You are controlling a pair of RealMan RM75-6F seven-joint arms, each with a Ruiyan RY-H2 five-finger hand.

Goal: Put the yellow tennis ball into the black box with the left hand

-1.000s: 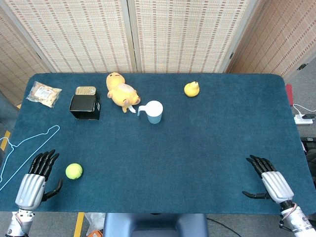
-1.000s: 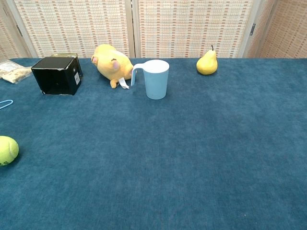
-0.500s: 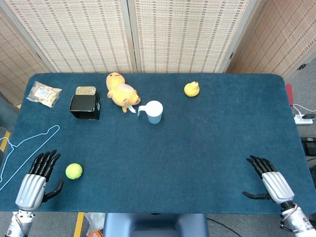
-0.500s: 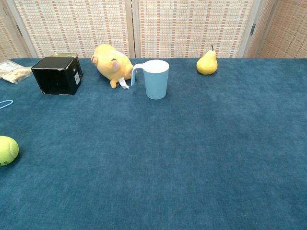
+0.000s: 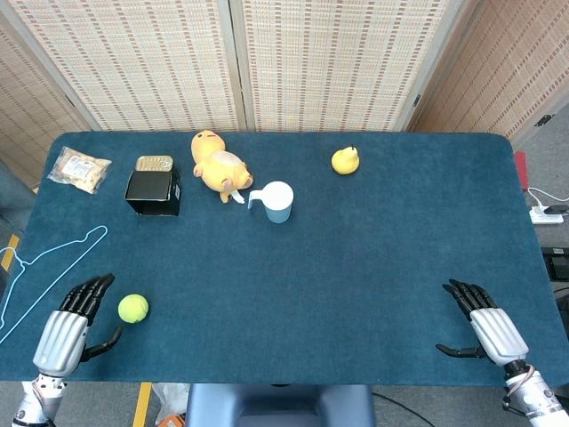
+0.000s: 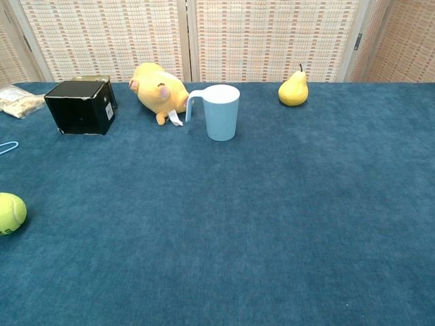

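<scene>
Table (image 5: pixel 356 267): covered in dark blue cloth, it fills both views and carries everything else.
Plush toy (image 5: pixel 219 167): yellow, lying on its side just right of the black box, at the table's far side.
Black box (image 5: pixel 153 193): open top up, far left part of the table; the landmark for the rest.
Left hand (image 5: pixel 69 325): at the near left edge, well in front of the black box, fingers close together and holding nothing, thumb reaching toward the ball without touching it; seen only in the head view.
Right hand (image 5: pixel 487 327): at the near right corner, far across the table from the black box, fingers apart and holding nothing, palm down over the cloth.
Hanger (image 5: pixel 40 277): pale blue wire, lying in front and to the left of the black box.
Cup (image 5: pixel 277 201): light blue with a handle, upright, right of the black box past the plush toy.
Snack bag (image 5: pixel 80 169): clear packet, left of the black box.
Tin (image 5: pixel 154 164): flat can just behind the black box.
Yellow tennis ball (image 5: pixel 133 308): resting on the cloth well in front of the black box, just right of the left hand.
Pear (image 5: pixel 345 160): yellow, upright, far right of the black box.
</scene>
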